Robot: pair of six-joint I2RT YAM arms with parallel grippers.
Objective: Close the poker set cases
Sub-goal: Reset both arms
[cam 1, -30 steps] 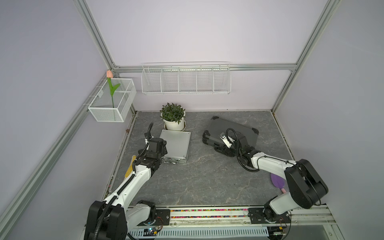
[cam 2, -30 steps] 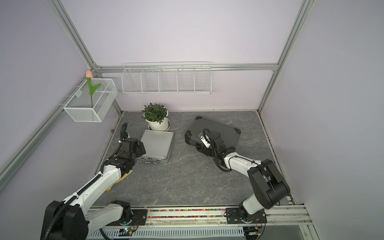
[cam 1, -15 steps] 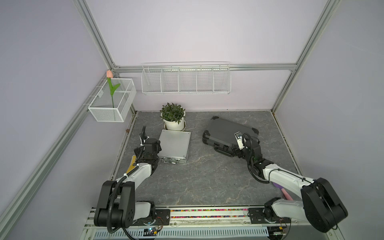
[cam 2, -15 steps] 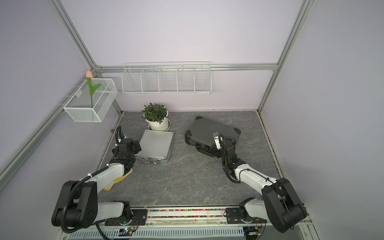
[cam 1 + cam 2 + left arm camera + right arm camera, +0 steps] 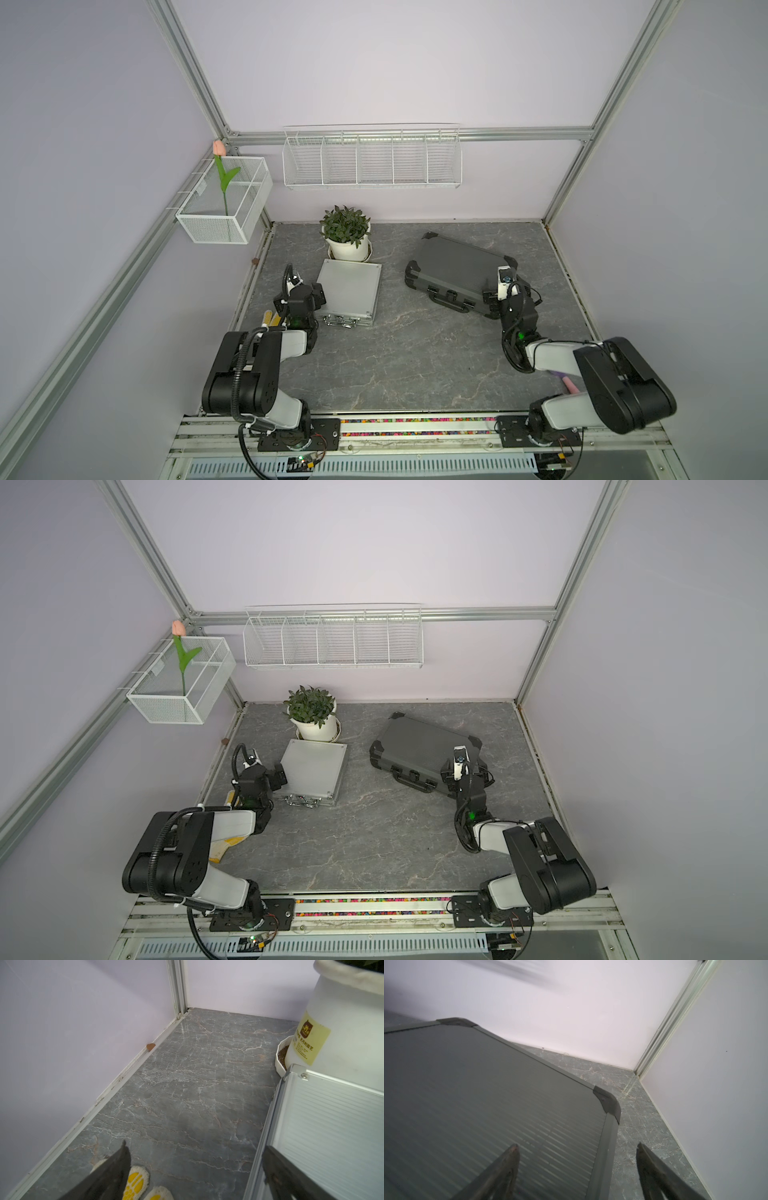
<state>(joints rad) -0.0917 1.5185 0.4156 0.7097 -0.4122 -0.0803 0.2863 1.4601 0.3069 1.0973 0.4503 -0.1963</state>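
The left arm point(image 5: 291, 345) and right arm point(image 5: 548, 357) have folded back, the latter rightward along the dark-grey case point(image 5: 453, 266).

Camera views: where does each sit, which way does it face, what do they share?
Top views: stereo pair high above the front rail, looking down toward the back wall; both arms, the silver case and the dark-grey case show in both top views.
Left wrist: low beside the silver case, facing the back left corner; the left gripper, open, and the plant pot show.
Right wrist: above the dark-grey case's lid, facing the back right corner; the right gripper, open, shows.
Shared: each wrist view shares its case with the top views.
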